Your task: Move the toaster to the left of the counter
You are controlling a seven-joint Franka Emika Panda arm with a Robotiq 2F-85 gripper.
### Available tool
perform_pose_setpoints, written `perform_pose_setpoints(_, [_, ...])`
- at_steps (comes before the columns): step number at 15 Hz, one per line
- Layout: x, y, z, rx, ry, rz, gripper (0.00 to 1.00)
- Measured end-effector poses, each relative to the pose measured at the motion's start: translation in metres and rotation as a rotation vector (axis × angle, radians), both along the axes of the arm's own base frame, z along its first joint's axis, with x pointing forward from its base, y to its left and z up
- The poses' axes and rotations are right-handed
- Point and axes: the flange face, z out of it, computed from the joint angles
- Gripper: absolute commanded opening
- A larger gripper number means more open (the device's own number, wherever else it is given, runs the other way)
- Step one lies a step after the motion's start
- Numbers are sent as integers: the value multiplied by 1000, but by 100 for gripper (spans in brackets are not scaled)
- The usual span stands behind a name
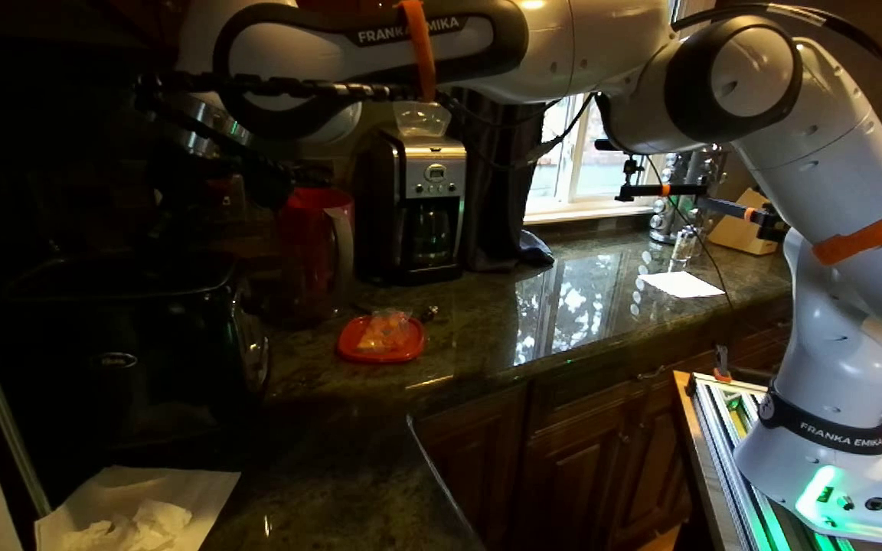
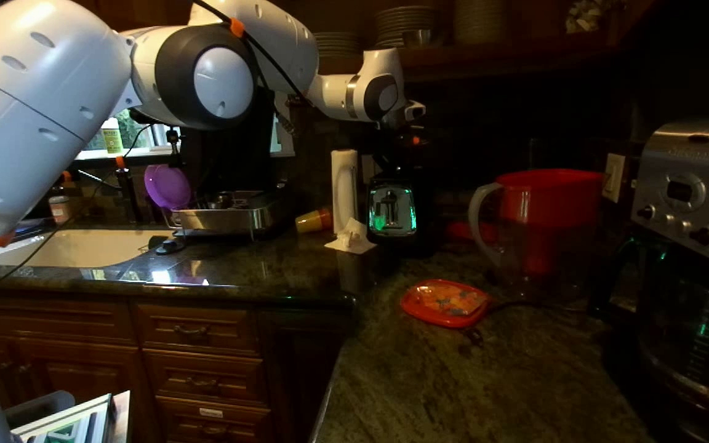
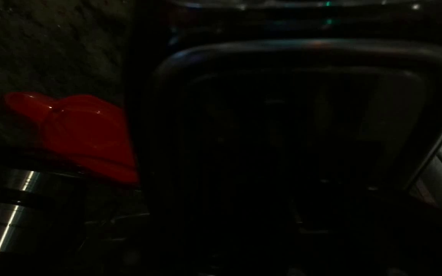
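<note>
The toaster (image 1: 127,360) is a dark, boxy appliance with a shiny rounded side, on the counter (image 1: 349,490) at the left of an exterior view. In an exterior view its chrome end (image 2: 392,212) faces the camera, in the counter's corner (image 2: 428,381). In the wrist view the toaster (image 3: 282,57) fills most of the picture, very dark and close. My gripper (image 2: 396,161) is a dark shape just above the toaster and points down. Its fingers are lost in shadow in every view. I cannot tell whether they touch the toaster.
A red dish (image 2: 445,303) with wrapped food lies near the toaster. A red-topped pitcher (image 2: 545,209) and the coffee maker (image 1: 422,207) stand along the wall. A paper sheet (image 1: 135,513), a paper towel roll (image 2: 344,191) and a dish rack (image 2: 231,218) are beyond. A red object (image 3: 86,134) lies beside the toaster.
</note>
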Motion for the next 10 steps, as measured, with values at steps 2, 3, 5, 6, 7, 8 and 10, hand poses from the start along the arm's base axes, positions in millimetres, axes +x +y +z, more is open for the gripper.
perform_pose_setpoints(2, [1,0,-1,2,-4,-1,4])
perform_pose_setpoints(3, [1,1,2,6,-18,-1,4])
perform_pose_setpoints(5, [-1,4,10,24,-56,-1,4])
perform_pose_setpoints(6, [-4,6,13,34,-70,-5,4])
perform_pose_setpoints(7, [-7,7,15,45,-80,-11,4])
perform_pose_setpoints(8, [-12,9,16,55,-84,-16,4])
perform_pose_setpoints(10, [-23,11,13,66,-78,-26,4])
